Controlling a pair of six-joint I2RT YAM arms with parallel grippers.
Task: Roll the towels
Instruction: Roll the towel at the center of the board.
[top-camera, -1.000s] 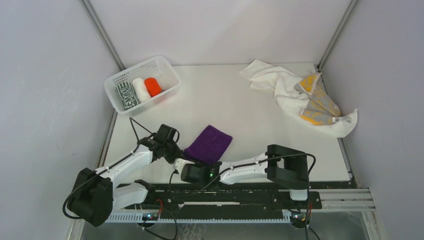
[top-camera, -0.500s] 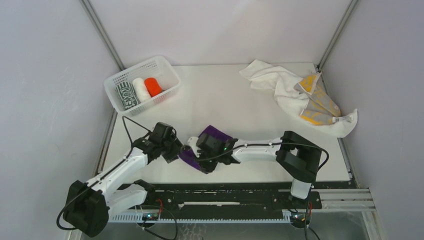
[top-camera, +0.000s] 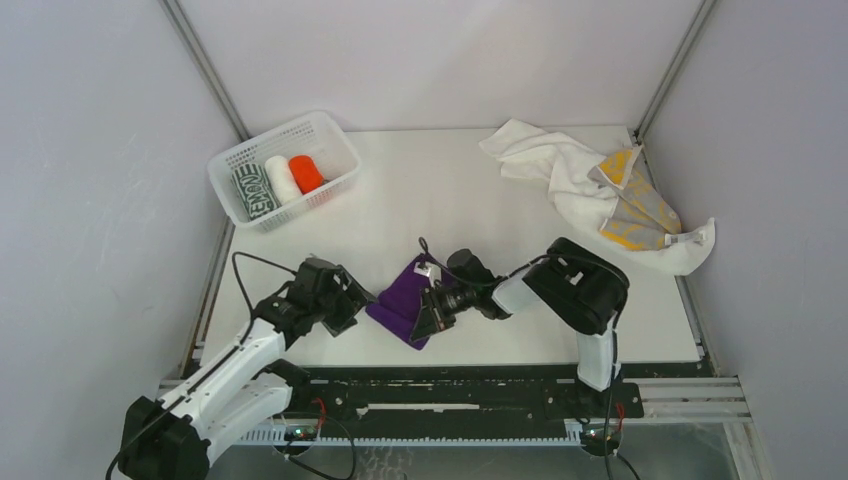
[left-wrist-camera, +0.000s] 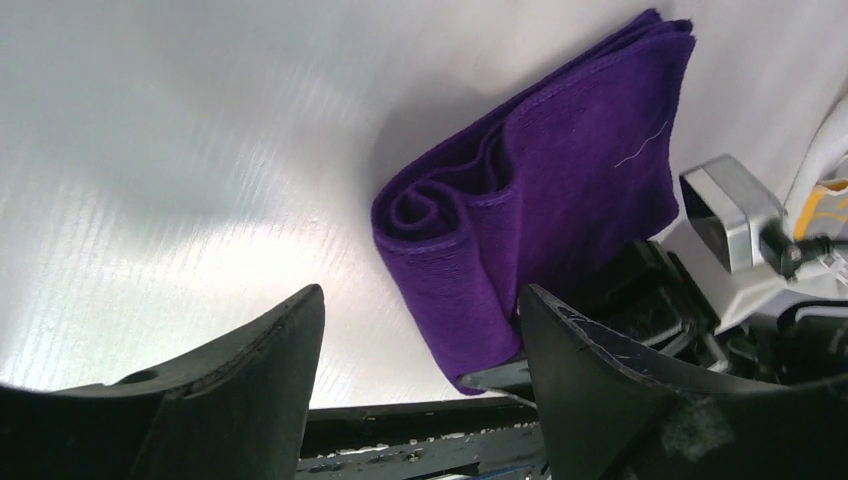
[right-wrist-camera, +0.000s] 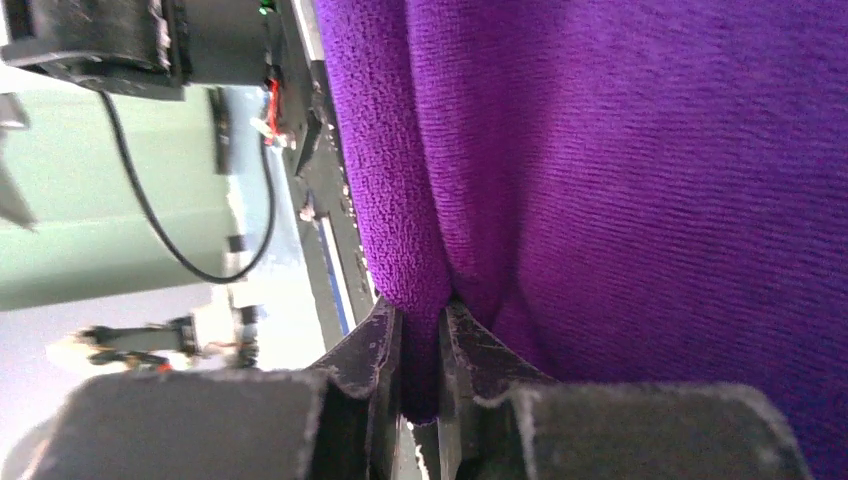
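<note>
Half-rolled purple cloth towel (top-camera: 403, 298) on white counter (top-camera: 450, 190), near centre; left pincer (top-camera: 350, 304) just left of it, right pincer (top-camera: 423, 319) at its near-right edge.

White plastic mesh basket (top-camera: 270, 135) far left, holding left to right: rolled green-and-white patterned towel (top-camera: 251, 192), rolled white towel (top-camera: 281, 178), rolled orange-red towel (top-camera: 306, 172).

Crumpled white towel (top-camera: 545, 165) far right, yellow-and-grey patterned towel (top-camera: 632, 200) lying on it.

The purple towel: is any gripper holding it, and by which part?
The right gripper pinches the purple towel by a fold at its rolled edge; the left gripper is open.

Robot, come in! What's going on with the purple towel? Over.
Left gripper open, facing the rolled end. Right gripper shut on purple towel fold. Towel partly rolled. Nothing blocking.
</note>
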